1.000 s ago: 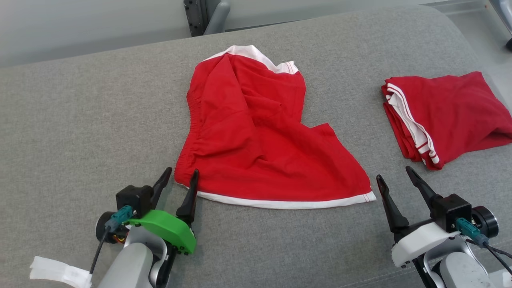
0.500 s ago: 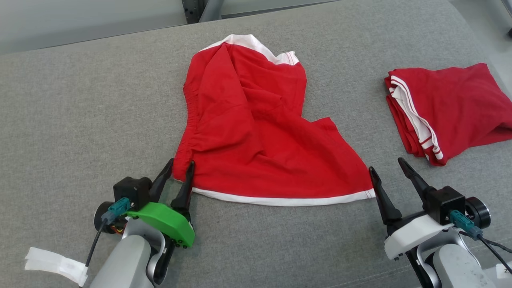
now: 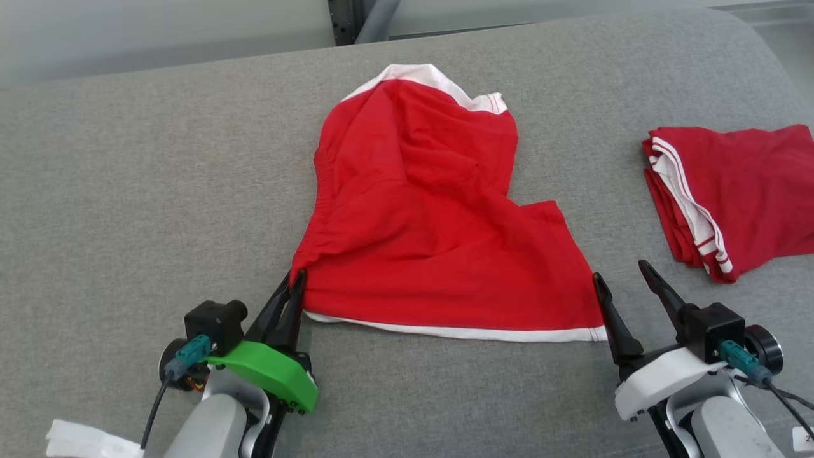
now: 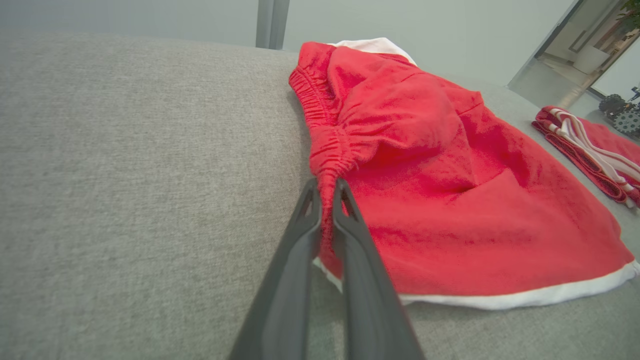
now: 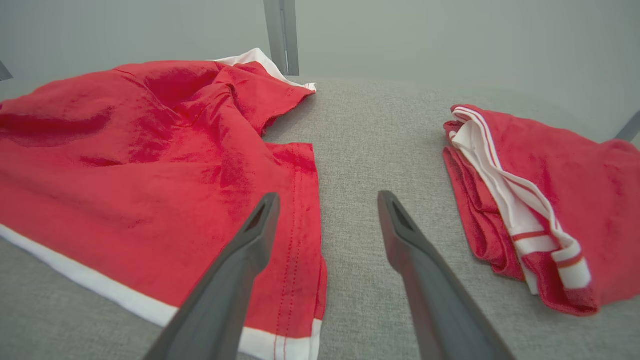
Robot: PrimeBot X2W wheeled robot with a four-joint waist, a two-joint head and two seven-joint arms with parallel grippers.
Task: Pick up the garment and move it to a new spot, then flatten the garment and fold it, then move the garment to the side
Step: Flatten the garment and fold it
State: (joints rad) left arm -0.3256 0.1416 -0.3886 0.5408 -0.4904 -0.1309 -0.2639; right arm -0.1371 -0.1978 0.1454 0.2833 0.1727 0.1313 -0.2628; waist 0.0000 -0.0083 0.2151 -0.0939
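Lying rumpled, red garment [image 3: 432, 222], white-edged, creased, partly spread

Left arm pinching, right arm spread, both low in my head view.
My left gripper [image 3: 292, 280] sits at 7 o'clock, its two dark fingers pressed together and aimed toward 1 o'clock, nipping an edge of the garment [image 3: 432, 242], with the green wrist cover [image 3: 267, 375] and pale forearm [image 3: 210, 426] below it. My right gripper [image 3: 619, 270] sits at 5 o'clock, fingers apart in a wide V leaning toward 11 o'clock.
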